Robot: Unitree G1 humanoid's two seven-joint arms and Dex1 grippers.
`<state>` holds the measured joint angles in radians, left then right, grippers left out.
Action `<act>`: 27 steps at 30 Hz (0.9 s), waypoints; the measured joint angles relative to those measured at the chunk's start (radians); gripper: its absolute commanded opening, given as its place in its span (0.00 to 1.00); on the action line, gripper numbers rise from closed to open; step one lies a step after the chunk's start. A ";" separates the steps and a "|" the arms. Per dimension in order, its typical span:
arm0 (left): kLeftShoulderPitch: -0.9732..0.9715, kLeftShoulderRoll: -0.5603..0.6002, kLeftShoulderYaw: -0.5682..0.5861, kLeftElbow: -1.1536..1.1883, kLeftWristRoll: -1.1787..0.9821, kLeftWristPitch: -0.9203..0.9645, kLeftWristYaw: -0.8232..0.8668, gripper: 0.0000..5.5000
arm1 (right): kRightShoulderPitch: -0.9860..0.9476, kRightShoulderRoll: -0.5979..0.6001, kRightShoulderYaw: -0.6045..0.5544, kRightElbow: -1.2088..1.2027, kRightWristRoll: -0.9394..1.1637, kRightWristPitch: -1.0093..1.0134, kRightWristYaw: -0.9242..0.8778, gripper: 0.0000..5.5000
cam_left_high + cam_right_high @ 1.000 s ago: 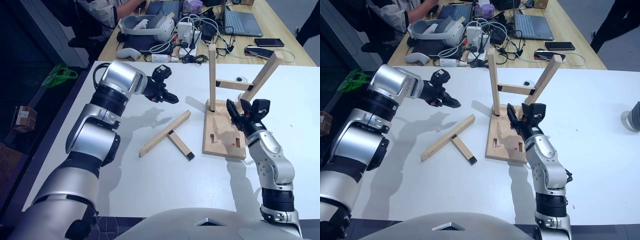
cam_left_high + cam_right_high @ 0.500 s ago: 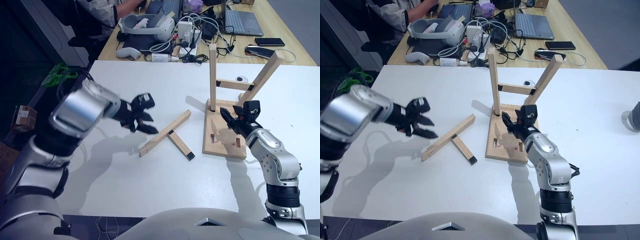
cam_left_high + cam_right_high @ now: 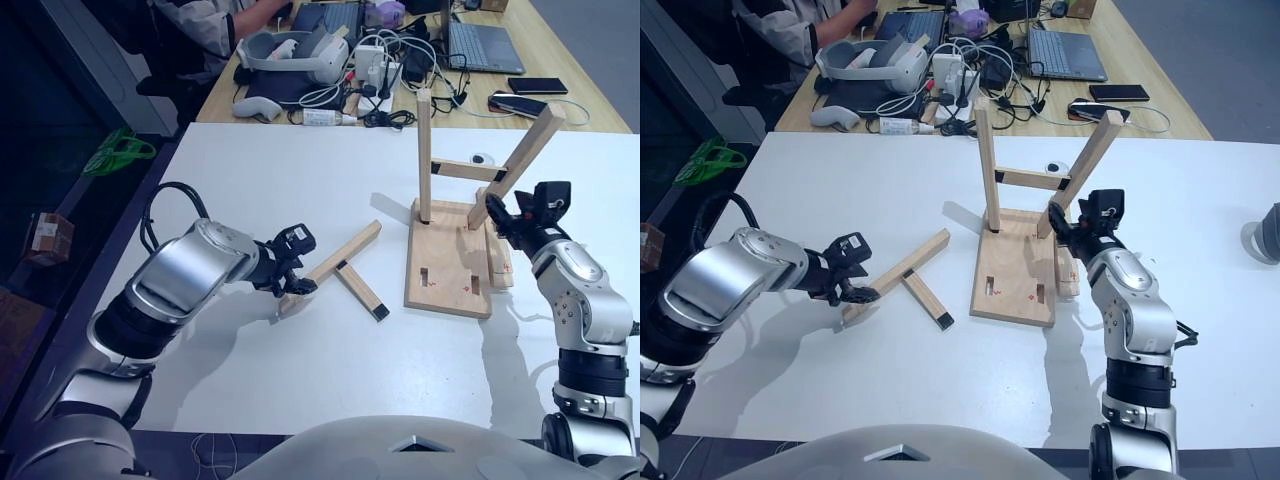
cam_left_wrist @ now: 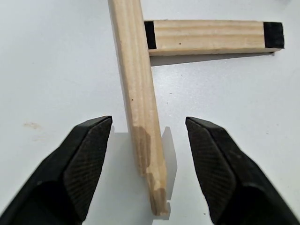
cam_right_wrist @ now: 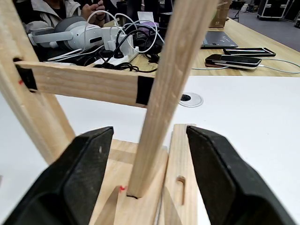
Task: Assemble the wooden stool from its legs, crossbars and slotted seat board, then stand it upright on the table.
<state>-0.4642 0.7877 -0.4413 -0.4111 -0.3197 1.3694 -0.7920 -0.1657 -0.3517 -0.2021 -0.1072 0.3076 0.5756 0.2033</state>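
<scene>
While the loose leg (image 3: 350, 251) lies flat at frame centre on the table (image 3: 300, 170), the left gripper (image 3: 298, 286) straddles its lower end, fingers apart. It looks light and stiff; pinch its flat sides there. The right gripper (image 3: 518, 214), fingers apart, flanks the tilted leg (image 3: 520, 160).

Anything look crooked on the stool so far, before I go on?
Yes. On the seat board, the right-hand leg leans outward at a clear slant while the other leg stands straight. The two splay apart at the top despite the crossbar joining them.
</scene>
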 measured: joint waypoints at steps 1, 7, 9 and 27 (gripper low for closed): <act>0.017 -0.003 0.000 -0.005 -0.008 0.010 0.005 0.53 | -0.006 -0.019 -0.009 0.038 -0.019 -0.006 -0.003 0.52; 0.088 0.026 -0.002 0.034 0.016 -0.016 0.080 0.53 | -0.110 -0.121 0.001 0.383 -0.138 -0.121 0.017 0.52; 0.088 0.032 -0.002 0.054 0.023 -0.029 0.091 0.48 | -0.130 -0.137 0.037 0.472 -0.173 -0.158 0.052 0.52; 0.120 0.048 0.025 0.130 0.007 -0.106 0.086 0.18 | -0.148 -0.127 0.214 0.591 -0.234 -0.255 0.356 0.52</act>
<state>-0.3444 0.8354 -0.4165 -0.2808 -0.3129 1.2630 -0.7059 -0.3141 -0.4785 0.0123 0.4837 0.0734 0.3205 0.5594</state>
